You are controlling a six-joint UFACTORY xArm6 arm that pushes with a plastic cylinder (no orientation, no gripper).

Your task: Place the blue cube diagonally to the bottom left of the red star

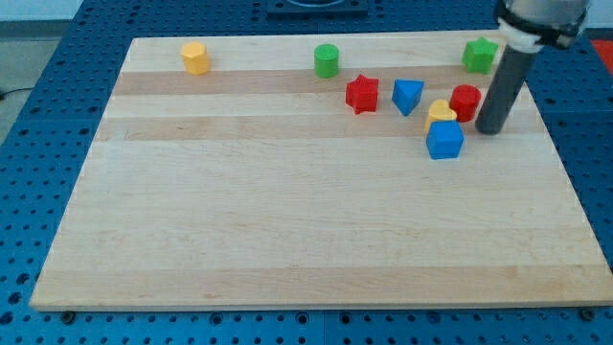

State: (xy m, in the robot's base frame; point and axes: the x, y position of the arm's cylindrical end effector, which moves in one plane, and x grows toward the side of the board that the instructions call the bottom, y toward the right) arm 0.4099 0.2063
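Near the view's top right of the wooden bench [287,220], my tip [489,130] sits just right of the red cylinder [465,102], about touching it. No pincer on this arm, only the dark rod, so no spread or pinch to report. Blue cube [444,140] lies left of the tip and slightly lower, close but apart, pressed up under the yellow block [440,114], shape unclear. Red star [362,94] is well left of the cube and higher; blue triangular block [407,96] sits between star and yellow block. Green block [480,55] at top right, star-like, behind the rod. Green cylinder [327,60] top middle. Yellow hexagonal block [195,57] top left, alone.
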